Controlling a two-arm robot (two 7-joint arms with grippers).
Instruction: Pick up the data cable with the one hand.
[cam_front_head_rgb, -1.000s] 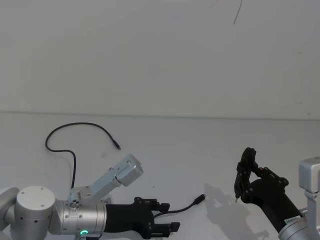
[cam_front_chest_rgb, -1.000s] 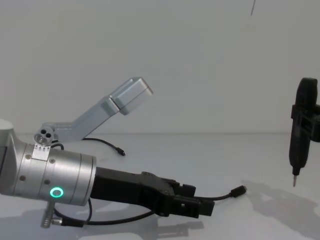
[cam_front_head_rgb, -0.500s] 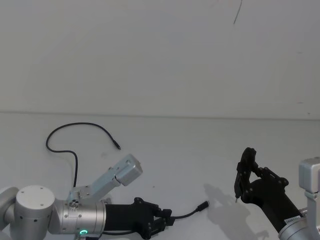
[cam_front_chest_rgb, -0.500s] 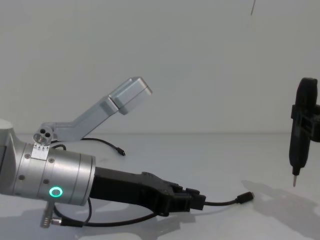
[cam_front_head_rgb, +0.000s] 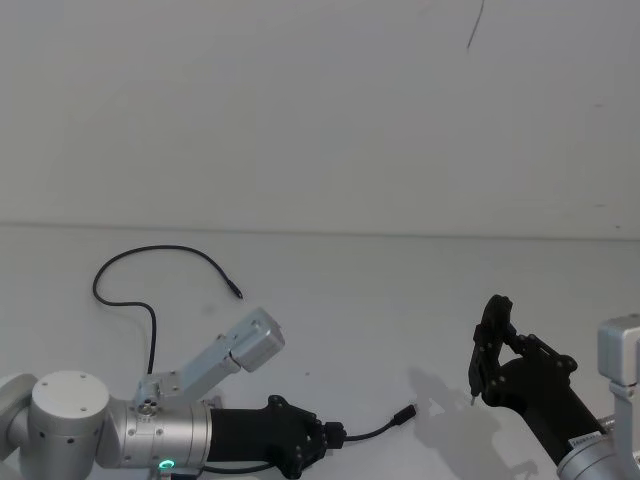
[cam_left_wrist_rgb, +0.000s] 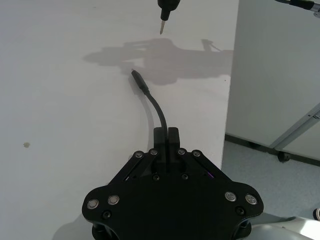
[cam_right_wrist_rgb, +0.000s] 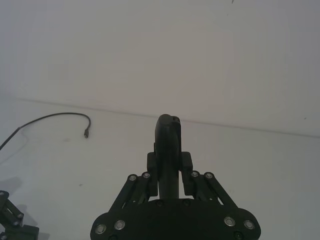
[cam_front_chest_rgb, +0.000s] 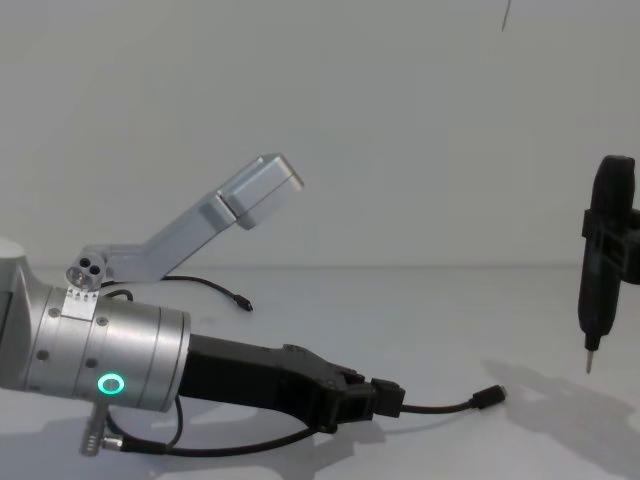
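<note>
The data cable (cam_front_head_rgb: 160, 248) is a thin black cord curving over the white table at the left, one plug lying at the far end (cam_front_head_rgb: 238, 296). Its near stretch (cam_front_chest_rgb: 440, 407) runs out of my left gripper (cam_front_head_rgb: 332, 436) to the other plug (cam_front_chest_rgb: 490, 397), just above the table. The left gripper (cam_front_chest_rgb: 390, 398), black with a silver wrist and a green ring light (cam_front_chest_rgb: 112, 385), is shut on the cable (cam_left_wrist_rgb: 159, 112) a short way behind that plug (cam_left_wrist_rgb: 137, 79). My right gripper (cam_front_head_rgb: 492, 345) hangs at the right, shut on a black pen-shaped tool (cam_front_chest_rgb: 598, 270) with its metal tip pointing down.
The tool's tip (cam_left_wrist_rgb: 163, 25) hovers a little beyond the near plug. A grey arm link (cam_front_chest_rgb: 235, 200) slants up behind the left wrist. The table edge (cam_left_wrist_rgb: 227, 100) drops to the floor beside the left gripper. A white wall (cam_front_head_rgb: 320, 110) closes the back.
The left gripper's fingers have gone from spread apart to shut on the cable. The near plug has shifted slightly outward and lower. The right arm has not moved.
</note>
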